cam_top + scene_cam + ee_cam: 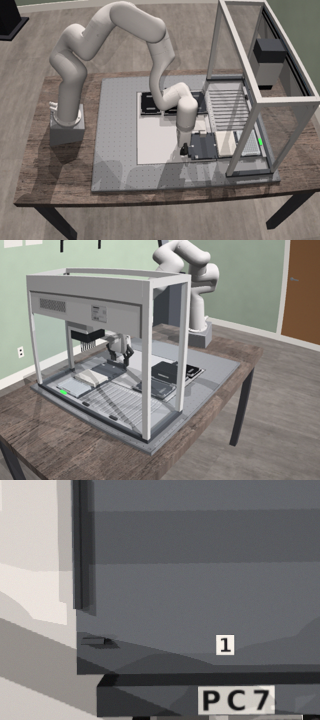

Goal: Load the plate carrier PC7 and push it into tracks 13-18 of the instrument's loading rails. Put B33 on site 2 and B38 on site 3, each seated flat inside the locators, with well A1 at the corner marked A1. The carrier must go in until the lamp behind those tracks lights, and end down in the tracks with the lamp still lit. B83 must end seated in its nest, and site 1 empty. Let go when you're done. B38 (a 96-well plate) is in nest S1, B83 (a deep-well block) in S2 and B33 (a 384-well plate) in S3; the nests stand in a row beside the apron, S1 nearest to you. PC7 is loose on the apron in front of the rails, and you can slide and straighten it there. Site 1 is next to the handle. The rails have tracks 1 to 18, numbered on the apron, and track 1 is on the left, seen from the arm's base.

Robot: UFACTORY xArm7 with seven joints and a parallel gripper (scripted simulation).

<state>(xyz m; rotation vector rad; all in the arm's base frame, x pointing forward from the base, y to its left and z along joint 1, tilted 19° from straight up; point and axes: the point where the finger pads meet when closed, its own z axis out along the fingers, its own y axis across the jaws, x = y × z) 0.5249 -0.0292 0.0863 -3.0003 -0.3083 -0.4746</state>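
The dark grey carrier PC7 (206, 148) lies in the near end of the rails, its far part under the instrument frame. It carries a cream plate B33 (225, 143) on the middle site and a clear 96-well plate B38 (249, 142) on the far site. Site 1 (225, 645), next to the handle, is bare. A green lamp (260, 141) is lit behind the carrier and also shows in the exterior view (62, 392). My gripper (184, 149) is open and stands at the carrier's handle end (235, 700); my fingers (120, 357) straddle it. The black block B83 (164, 371) sits in the middle nest.
Two empty black nests (155, 389) (192, 370) flank the block. The instrument frame posts (146, 361) (182, 343) stand close around the rails. A pipetting head (86, 336) hangs inside the frame. The other rail tracks (227, 108) hold nothing.
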